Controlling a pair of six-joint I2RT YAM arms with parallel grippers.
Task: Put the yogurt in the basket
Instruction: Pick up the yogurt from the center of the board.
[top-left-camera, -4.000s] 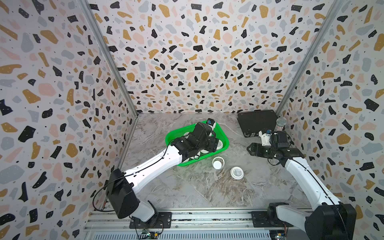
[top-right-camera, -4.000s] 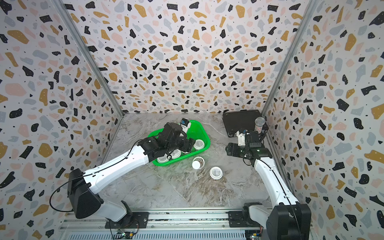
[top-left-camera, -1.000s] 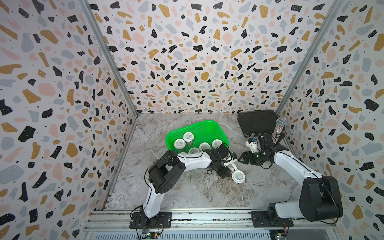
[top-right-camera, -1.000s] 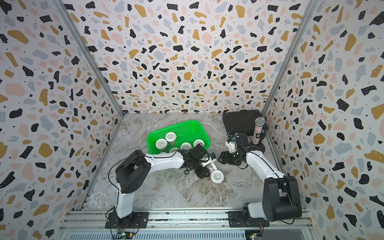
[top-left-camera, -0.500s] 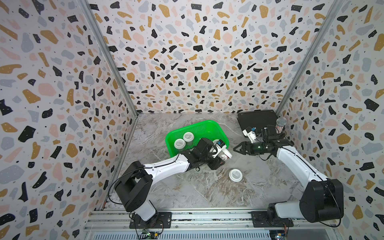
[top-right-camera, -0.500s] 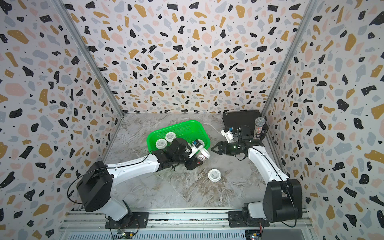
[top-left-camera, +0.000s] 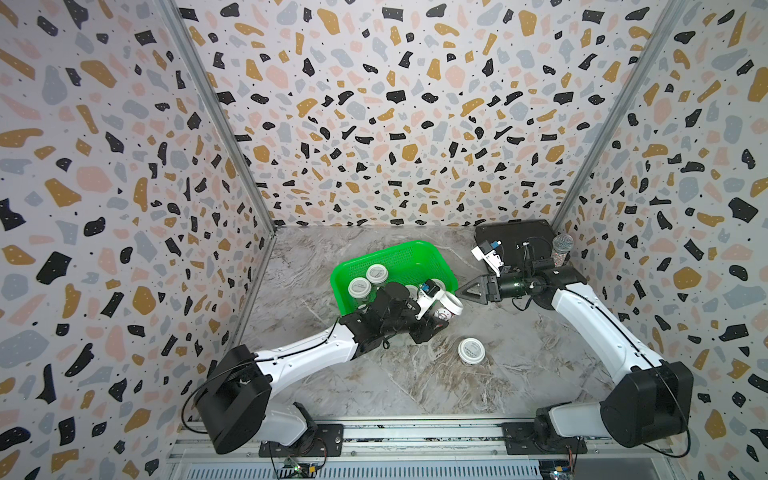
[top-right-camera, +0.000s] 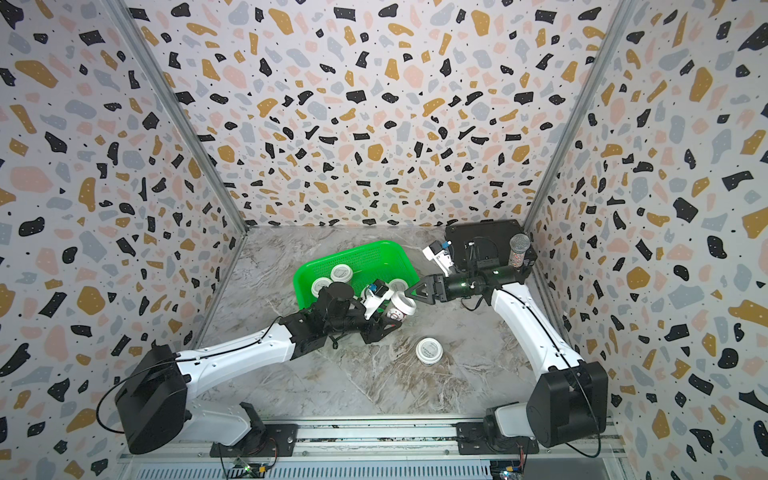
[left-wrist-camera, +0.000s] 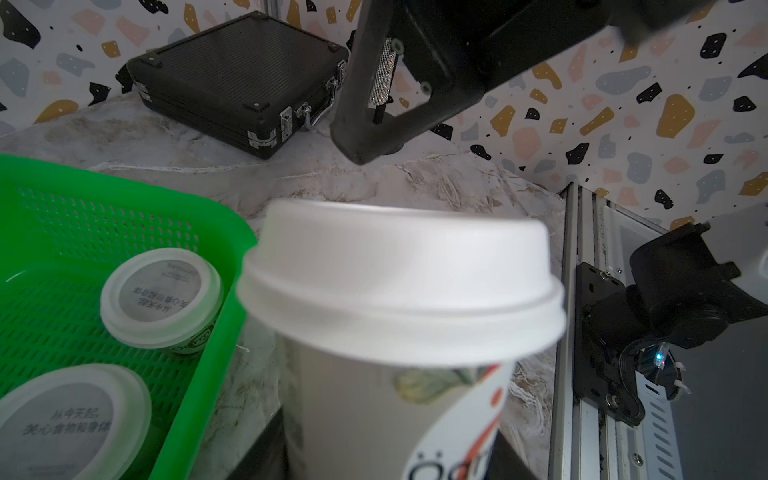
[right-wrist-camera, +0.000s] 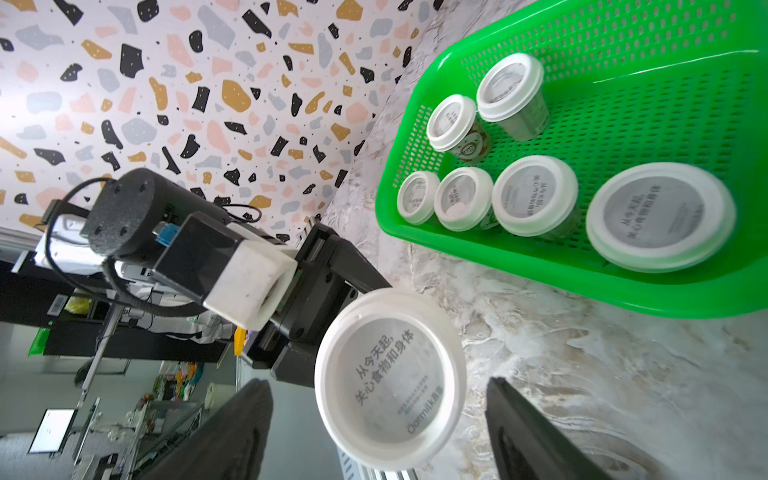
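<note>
My left gripper is shut on a yogurt cup, held tilted above the table just off the basket's near right corner, lid toward the right arm. In the left wrist view the cup fills the middle. My right gripper is open, one finger on each side of the lid, touching neither. Another yogurt stands alone on the table, seen in both top views. The green basket holds several cups.
A black case lies at the back right corner, with a glittery tube standing by it. The side walls close in on both sides. The metal rail runs along the front edge.
My left gripper took a cup off the table, lifted it and swung it toward the basket's corner. The right gripper moved in to the cup's lid and opened wider.
</note>
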